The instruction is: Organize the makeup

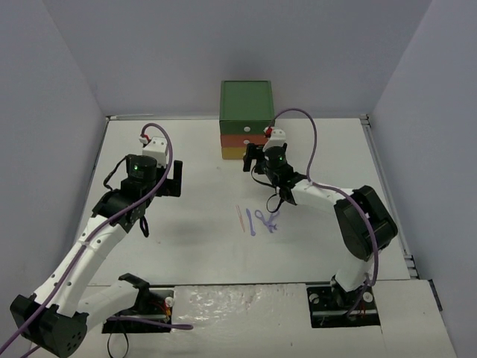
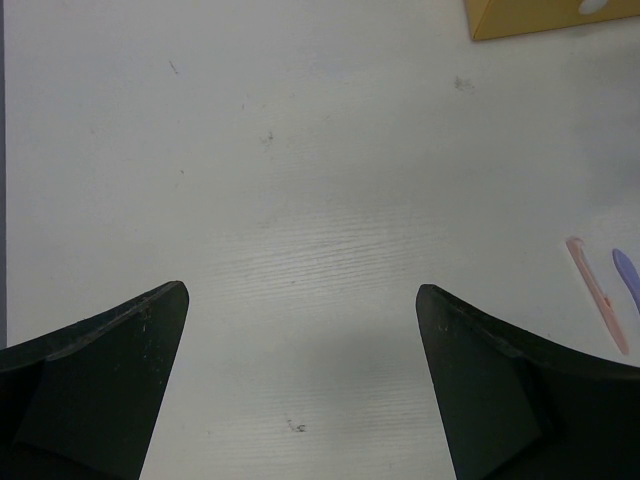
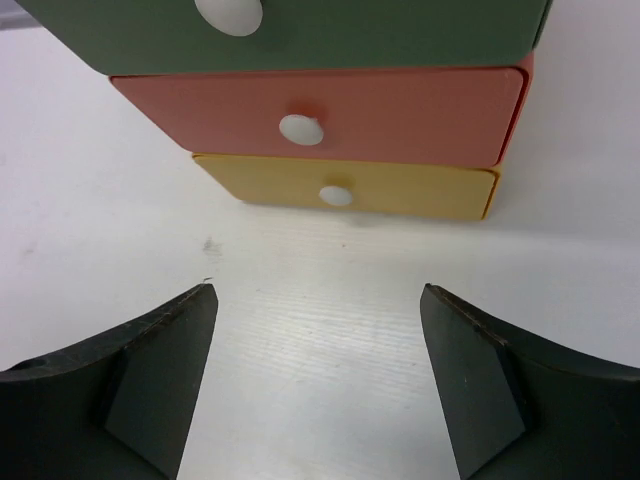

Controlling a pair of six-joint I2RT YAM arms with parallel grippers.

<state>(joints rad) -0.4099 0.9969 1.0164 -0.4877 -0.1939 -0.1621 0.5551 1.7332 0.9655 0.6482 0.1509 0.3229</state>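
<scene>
From above, the lilac tools (image 1: 264,221) are a thin tangle just right of the pale orange stick (image 1: 240,218) and too fine to count; both lie mid-table, in front of the drawer box (image 1: 247,119) and well apart from it. In the left wrist view the stick (image 2: 597,294) shows whole, but one lilac tool (image 2: 627,278) is cut off by the right edge and only a yellow corner of the box (image 2: 540,18) enters at the top. The right wrist view crops the green top drawer (image 3: 300,35). The left gripper (image 2: 300,300) and the right gripper (image 3: 315,300) both have jaws spread wide with nothing between them. The white table (image 1: 186,239) carries faint scuffs, and plain pale grey walls (image 1: 223,45) enclose it
</scene>
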